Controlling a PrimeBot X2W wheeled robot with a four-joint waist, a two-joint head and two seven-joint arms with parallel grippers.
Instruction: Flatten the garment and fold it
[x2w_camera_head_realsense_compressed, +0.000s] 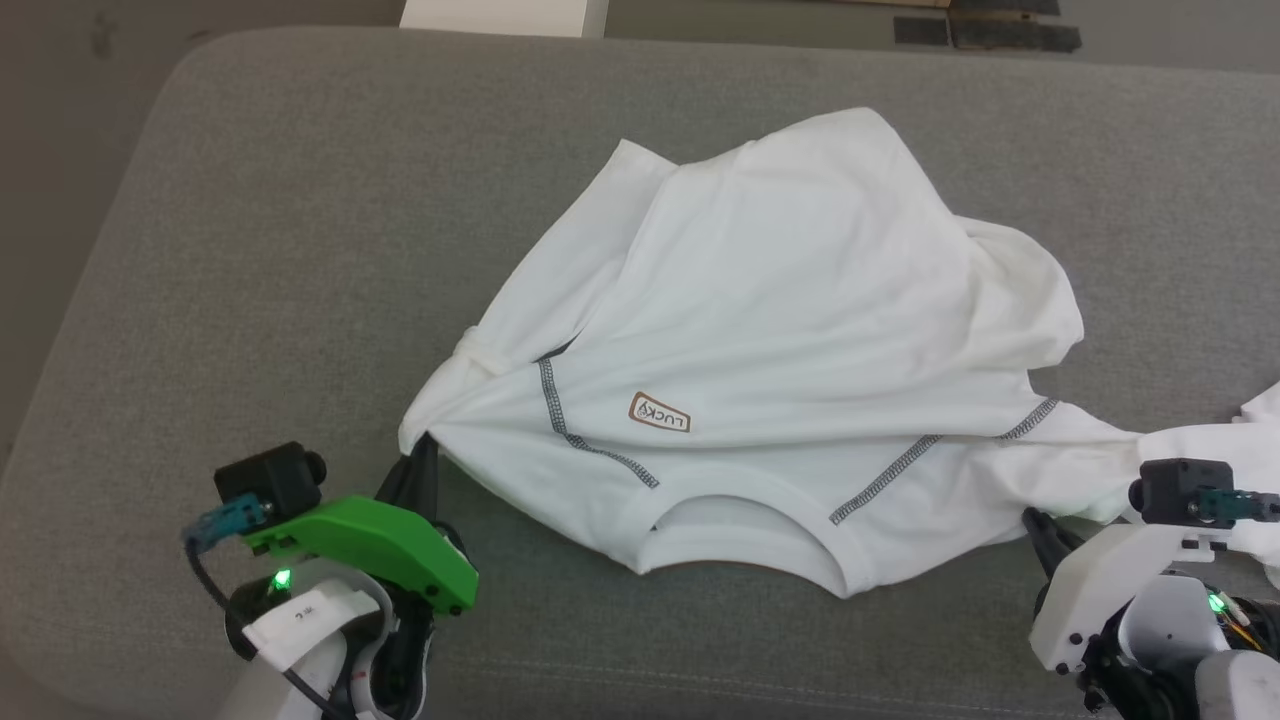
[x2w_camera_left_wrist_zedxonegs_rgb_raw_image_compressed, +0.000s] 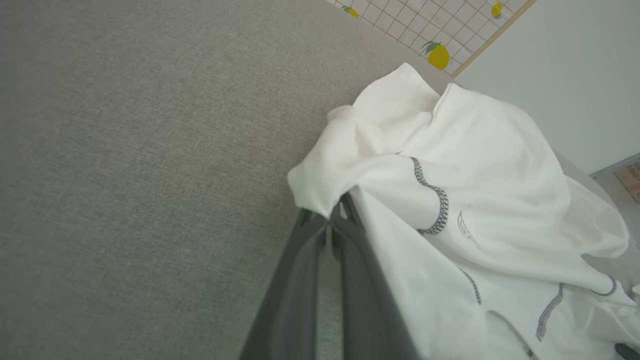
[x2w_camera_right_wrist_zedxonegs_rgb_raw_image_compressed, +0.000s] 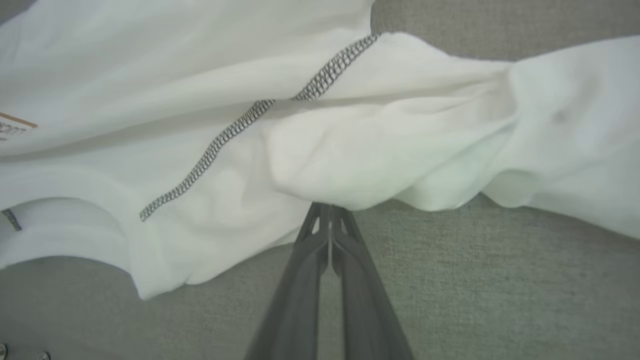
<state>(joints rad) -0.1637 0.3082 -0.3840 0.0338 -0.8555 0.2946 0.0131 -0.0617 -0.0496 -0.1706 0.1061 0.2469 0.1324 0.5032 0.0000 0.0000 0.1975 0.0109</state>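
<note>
A grey cushioned seat carried the garment, rumpled across its middle with the collar toward the near edge. The left gripper pinched one sleeve corner; the right gripper was clamped on the other sleeve's edge.

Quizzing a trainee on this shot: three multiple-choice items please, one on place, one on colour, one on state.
1. The T-shirt lies on: A a grey cushion; B a wooden floor; C a box.
2. Its seams are: A red; B grey; C green.
3. The left claw is: A open; B shut on the T-shirt; C shut on nothing.
Answers: A, grey weave surrounds it; B, grey stitching crosses both shoulders; B, closed fingers pinch its corner.
</note>
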